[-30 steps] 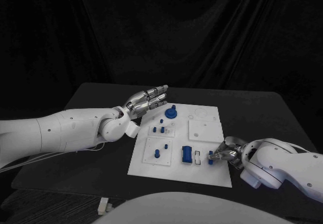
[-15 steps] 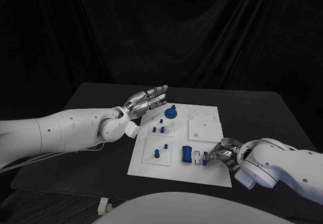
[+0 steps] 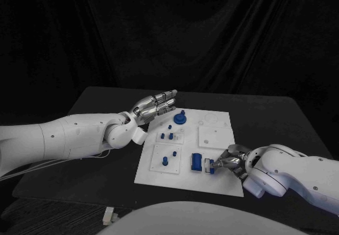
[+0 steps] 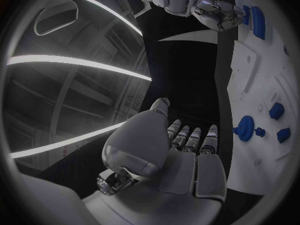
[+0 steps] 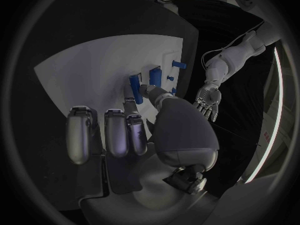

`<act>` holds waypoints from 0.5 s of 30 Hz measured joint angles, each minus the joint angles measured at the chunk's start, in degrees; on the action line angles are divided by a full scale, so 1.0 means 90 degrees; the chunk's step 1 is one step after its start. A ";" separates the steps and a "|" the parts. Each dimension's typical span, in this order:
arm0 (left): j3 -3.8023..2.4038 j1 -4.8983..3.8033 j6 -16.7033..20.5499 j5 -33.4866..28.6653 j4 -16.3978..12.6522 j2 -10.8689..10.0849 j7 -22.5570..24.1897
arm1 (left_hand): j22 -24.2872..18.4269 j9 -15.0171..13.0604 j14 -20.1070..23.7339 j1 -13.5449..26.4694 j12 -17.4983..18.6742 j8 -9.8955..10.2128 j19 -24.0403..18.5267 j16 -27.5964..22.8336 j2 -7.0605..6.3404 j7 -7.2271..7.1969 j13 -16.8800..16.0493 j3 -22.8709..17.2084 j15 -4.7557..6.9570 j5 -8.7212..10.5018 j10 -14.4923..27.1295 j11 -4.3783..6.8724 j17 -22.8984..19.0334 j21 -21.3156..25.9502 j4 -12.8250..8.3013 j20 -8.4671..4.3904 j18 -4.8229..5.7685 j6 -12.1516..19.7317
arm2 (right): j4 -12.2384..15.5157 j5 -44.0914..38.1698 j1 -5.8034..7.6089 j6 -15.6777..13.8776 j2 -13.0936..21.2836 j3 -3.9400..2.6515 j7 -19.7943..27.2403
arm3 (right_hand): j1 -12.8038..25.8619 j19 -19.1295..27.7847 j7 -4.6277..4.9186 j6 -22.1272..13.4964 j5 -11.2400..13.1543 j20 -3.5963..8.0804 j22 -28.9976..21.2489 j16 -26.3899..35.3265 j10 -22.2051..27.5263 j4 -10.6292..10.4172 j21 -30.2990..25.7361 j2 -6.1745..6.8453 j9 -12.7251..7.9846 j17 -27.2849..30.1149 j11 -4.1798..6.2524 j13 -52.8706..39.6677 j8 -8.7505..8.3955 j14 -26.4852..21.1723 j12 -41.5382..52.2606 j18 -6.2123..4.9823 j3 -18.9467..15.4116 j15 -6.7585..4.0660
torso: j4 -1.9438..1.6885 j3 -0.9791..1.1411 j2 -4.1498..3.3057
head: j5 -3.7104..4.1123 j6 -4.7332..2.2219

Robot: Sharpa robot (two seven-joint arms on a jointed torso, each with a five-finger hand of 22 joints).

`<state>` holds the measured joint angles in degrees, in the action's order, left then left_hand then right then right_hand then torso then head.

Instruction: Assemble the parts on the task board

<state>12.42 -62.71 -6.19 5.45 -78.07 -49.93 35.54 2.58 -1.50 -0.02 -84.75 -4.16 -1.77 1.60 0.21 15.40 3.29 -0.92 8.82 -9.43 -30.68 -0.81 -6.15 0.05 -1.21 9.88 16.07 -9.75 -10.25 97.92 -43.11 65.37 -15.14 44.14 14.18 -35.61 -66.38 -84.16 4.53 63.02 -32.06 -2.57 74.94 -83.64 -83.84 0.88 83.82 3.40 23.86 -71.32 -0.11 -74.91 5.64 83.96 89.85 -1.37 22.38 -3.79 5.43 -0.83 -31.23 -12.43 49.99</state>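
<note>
The white task board (image 3: 159,176) lies mid-table. Standing in it are a blue gear knob (image 3: 180,117), several small blue pegs (image 3: 169,134) and a blue block (image 3: 196,161). My right hand (image 3: 228,160) is low over the board's near right part and pinches a small blue part (image 3: 209,165) just right of the block. In the right wrist view that part (image 5: 135,88) sits between the fingertips of my right hand (image 5: 144,130), beside the block (image 5: 155,76). My left hand (image 3: 157,105) hovers open over the board's far left corner, holding nothing; the left wrist view shows this hand (image 4: 181,155) near the gear knob (image 4: 245,128).
The black table (image 3: 92,161) runs around the board, with bare surface at the left and at the far right. A square white inset plate (image 3: 214,137) sits on the board's right half. A small pale object (image 3: 108,216) lies by the table's near left edge.
My right hand has slid left across the board with the blue part, bringing it up beside the blue block. The left hand has stayed where it was.
</note>
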 measured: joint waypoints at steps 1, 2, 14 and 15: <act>0.0000 0.0000 -0.0001 0.0000 0.0000 0.0000 -0.0002 | 0.0000 0.0000 0.0000 0.0000 0.0000 0.0000 0.0000 0.0000 0.0000 0.0000 0.0000 0.0000 0.0000 0.0000 0.0000 0.0000 0.0000 0.0000 0.0000 0.0000 0.0000 0.0000 | -0.0003 -0.0007 0.0000 0.0010 -0.0009 0.0000 0.0000 | 0.0000 0.0000 0.0000 -0.0001 0.0000 0.0000 0.0000 0.0000 0.0000 0.0000 0.0000 0.0000 0.0000 -0.0003 0.0000 0.0000 0.0000 0.0000 0.0000 0.0000 0.0000 0.0000 | 0.0000 0.0000 0.0000 | -0.0002 0.0000; 0.0000 0.0000 -0.0003 0.0000 0.0001 0.0001 -0.0004 | 0.0000 0.0000 0.0000 0.0000 0.0000 0.0000 0.0000 0.0000 0.0000 0.0000 0.0000 0.0000 0.0000 0.0000 0.0000 0.0000 0.0000 0.0000 0.0000 0.0000 0.0000 0.0000 | -0.0007 -0.0015 0.0001 0.0019 -0.0019 -0.0001 0.0000 | 0.0000 0.0000 0.0001 -0.0001 0.0024 0.0000 0.0000 0.0000 0.0000 0.0000 0.0000 0.0000 0.0000 -0.0004 0.0000 0.0000 -0.0001 0.0000 0.0000 0.0000 0.0000 0.0000 | 0.0001 0.0000 0.0000 | -0.0002 0.0000; 0.0000 0.0001 -0.0025 0.0000 0.0008 0.0012 -0.0030 | -0.0001 0.0000 0.0000 0.0000 0.0000 0.0000 0.0000 0.0000 0.0000 0.0023 0.0000 0.0000 0.0000 0.0000 0.0000 0.0000 0.0001 0.0000 0.0000 0.0000 0.0000 0.0024 | -0.0090 -0.0065 0.0010 0.0169 -0.0119 -0.0009 -0.0001 | 0.0065 0.0000 -0.0001 0.0001 0.0073 0.0000 -0.0001 0.0000 -0.0001 0.0000 0.0000 -0.0020 0.0005 -0.0003 -0.0001 0.0000 -0.0005 0.0000 0.0000 0.0000 0.0000 0.0001 | 0.0001 0.0000 -0.0002 | -0.0018 0.0000; 0.0000 0.0001 -0.0028 0.0000 0.0010 0.0013 -0.0033 | -0.0001 0.0000 0.0000 0.0000 -0.0007 0.0000 0.0000 0.0000 0.0000 0.0023 0.0000 0.0000 0.0000 0.0000 0.0000 0.0000 0.0001 0.0000 0.0000 0.0000 0.0000 0.0023 | -0.0094 -0.0067 0.0012 0.0178 -0.0121 -0.0009 -0.0002 | 0.0065 0.0000 -0.0003 0.0002 0.0074 0.0000 -0.0001 0.0000 -0.0001 0.0000 0.0000 -0.0020 0.0005 -0.0003 -0.0001 0.0000 -0.0006 0.0000 0.0000 0.0000 0.0000 0.0001 | 0.0001 0.0000 -0.0002 | -0.0019 0.0000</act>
<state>12.42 -62.69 -6.44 5.46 -77.97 -49.81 35.24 2.57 -1.50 -0.02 -84.75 -4.22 -1.77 1.60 0.21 15.41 3.50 -0.92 8.82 -9.43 -30.68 -0.81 -6.15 0.06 -1.21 9.88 16.07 -9.75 -10.04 97.08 -43.72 65.47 -13.53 43.05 14.09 -35.63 -65.80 -84.15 4.50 63.04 -31.39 -2.57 74.93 -83.64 -83.85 0.89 83.82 3.22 23.90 -71.35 -0.12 -74.91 5.59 83.96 89.85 -1.37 22.38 -3.78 5.43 -0.83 -31.26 -12.60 49.99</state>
